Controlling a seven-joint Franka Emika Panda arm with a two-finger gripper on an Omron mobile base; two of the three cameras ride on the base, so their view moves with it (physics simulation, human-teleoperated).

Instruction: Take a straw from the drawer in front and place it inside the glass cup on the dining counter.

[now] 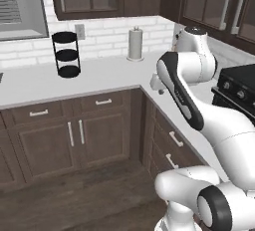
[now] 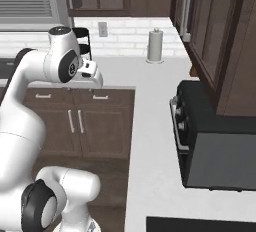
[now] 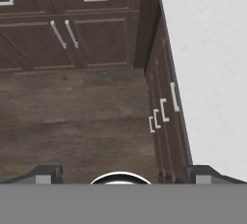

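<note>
The opening step is judged to be in hand: the claw (image 3: 123, 175) is held high with its jaws spread wide and empty, aimed down at the wooden floor (image 3: 72, 121). The drawer (image 3: 163, 109) is seen closed below and to the claw's right, under the white surface (image 3: 207, 63). Next, its handle must be reached; the straw is presumably inside.

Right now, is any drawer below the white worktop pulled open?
No. In the left base view, every drawer front sits flush and shut under the worktop.
</note>
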